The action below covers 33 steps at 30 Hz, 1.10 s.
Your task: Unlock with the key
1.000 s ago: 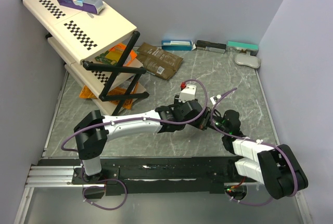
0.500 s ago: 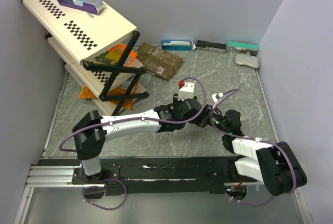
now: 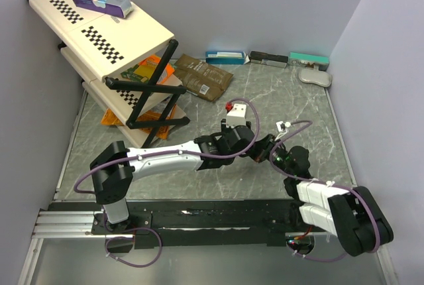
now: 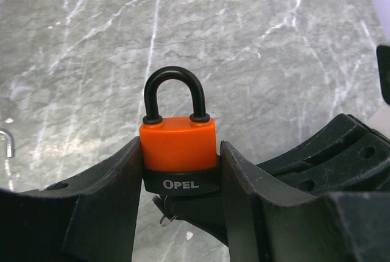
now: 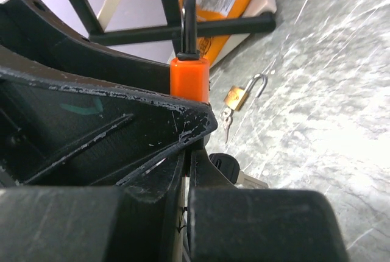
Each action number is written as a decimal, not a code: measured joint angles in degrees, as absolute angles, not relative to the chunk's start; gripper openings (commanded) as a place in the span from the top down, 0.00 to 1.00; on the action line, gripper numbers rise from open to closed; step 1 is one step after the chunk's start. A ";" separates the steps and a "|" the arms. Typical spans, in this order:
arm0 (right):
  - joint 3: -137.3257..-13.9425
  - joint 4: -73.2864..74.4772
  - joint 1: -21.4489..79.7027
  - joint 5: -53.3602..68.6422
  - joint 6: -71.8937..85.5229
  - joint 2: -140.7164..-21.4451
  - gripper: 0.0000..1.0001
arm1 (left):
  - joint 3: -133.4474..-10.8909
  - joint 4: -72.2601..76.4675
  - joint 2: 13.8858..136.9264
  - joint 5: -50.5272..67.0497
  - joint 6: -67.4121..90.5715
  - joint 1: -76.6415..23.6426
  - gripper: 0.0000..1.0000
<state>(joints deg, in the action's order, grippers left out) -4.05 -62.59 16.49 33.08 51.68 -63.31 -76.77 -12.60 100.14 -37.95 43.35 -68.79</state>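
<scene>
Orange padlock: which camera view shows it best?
Left wrist: the orange padlock faces the camera, shackle closed, clamped in the left gripper. Right wrist shows only its narrow side; in the top external view the arms hide it.

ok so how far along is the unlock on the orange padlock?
Done: the orange padlock is clamped upright in the left gripper. In hand: the right gripper, shut, sits at the lock's base with a key beside it; whether the key is in the keyhole is hidden. Left: the shackle has both legs down in the body, so it is not yet open.
</scene>
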 measured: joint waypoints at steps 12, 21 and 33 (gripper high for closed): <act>-2.83 -54.87 17.10 27.97 49.19 -55.31 1.00 | -72.49 -4.29 99.09 -33.08 43.13 -67.90 0.99; -5.37 -52.36 17.12 33.12 50.85 -54.89 1.00 | -64.64 3.22 93.06 -31.94 42.52 -67.85 0.99; -7.62 -56.73 15.29 41.30 55.77 -56.12 1.00 | -56.62 13.26 85.45 -29.06 40.12 -67.83 0.99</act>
